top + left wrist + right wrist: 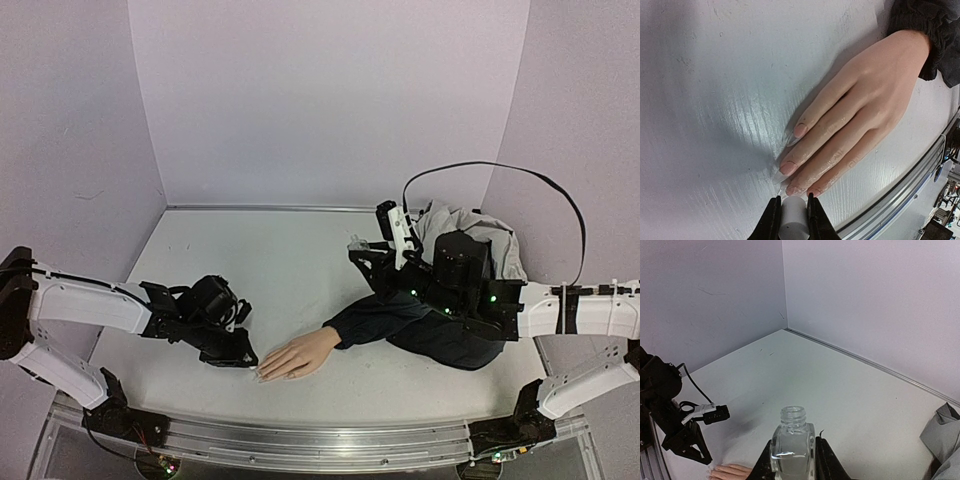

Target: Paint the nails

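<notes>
The mannequin hand (pixel 865 100) is smooth, faintly glossy plastic with smooth nails (pixel 800 130); its sleeve (pixel 935 30) is dark matt cloth. The bottle (pixel 792 445) is clear glass, the cap (pixel 792 217) matt white plastic.

Found the mannequin hand (pixel 300 355) lying flat on the white table (pixel 250 270), fingers pointing left, navy sleeve (pixel 400 322) trailing right. Saw the left gripper (pixel 250 362) low, just beside the nails (pixel 263 374). Saw the right gripper (pixel 366 250) raised near the sleeve, holding a small clear bottle (pixel 356 240), grey cloth (pixel 480 238) behind.
</notes>
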